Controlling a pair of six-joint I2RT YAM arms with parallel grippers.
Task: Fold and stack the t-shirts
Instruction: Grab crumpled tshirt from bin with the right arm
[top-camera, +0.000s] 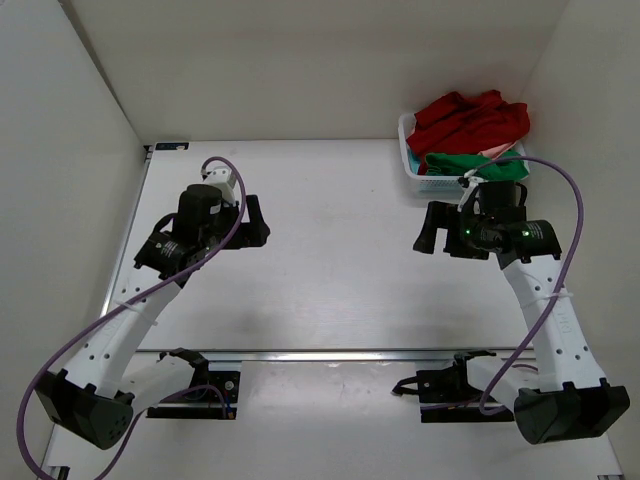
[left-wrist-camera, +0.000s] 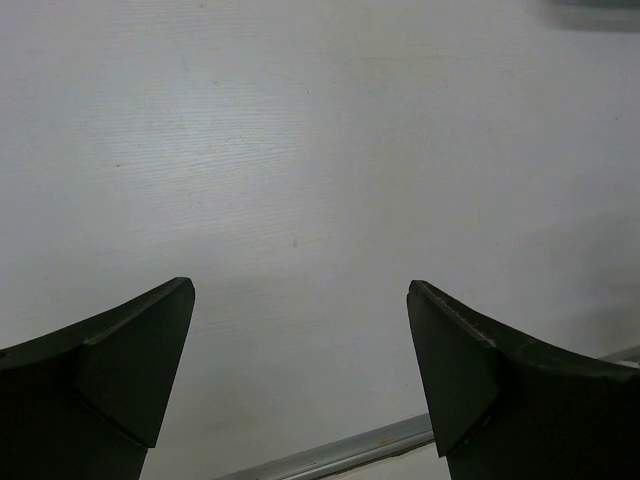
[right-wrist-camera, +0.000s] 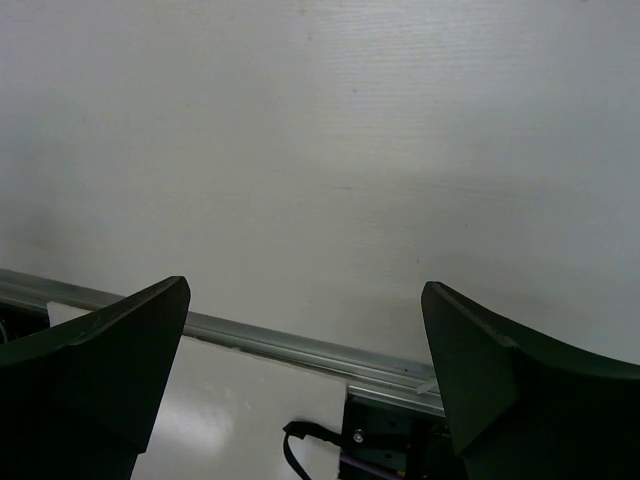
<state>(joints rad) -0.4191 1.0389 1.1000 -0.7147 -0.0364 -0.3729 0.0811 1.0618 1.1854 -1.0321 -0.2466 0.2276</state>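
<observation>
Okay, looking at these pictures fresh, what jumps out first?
The bright heap in the white basket at the far right corner of the table: a dark red t-shirt on top, with a green t-shirt and a sliver of salmon pink t-shirt under it. Then the left claw and right claw, both open, holding nothing.

Dark red t-shirt (top-camera: 470, 118), green t-shirt (top-camera: 462, 163), salmon pink t-shirt (top-camera: 497, 152); white lattice basket (top-camera: 428, 184); plain white table (top-camera: 340, 270).
</observation>
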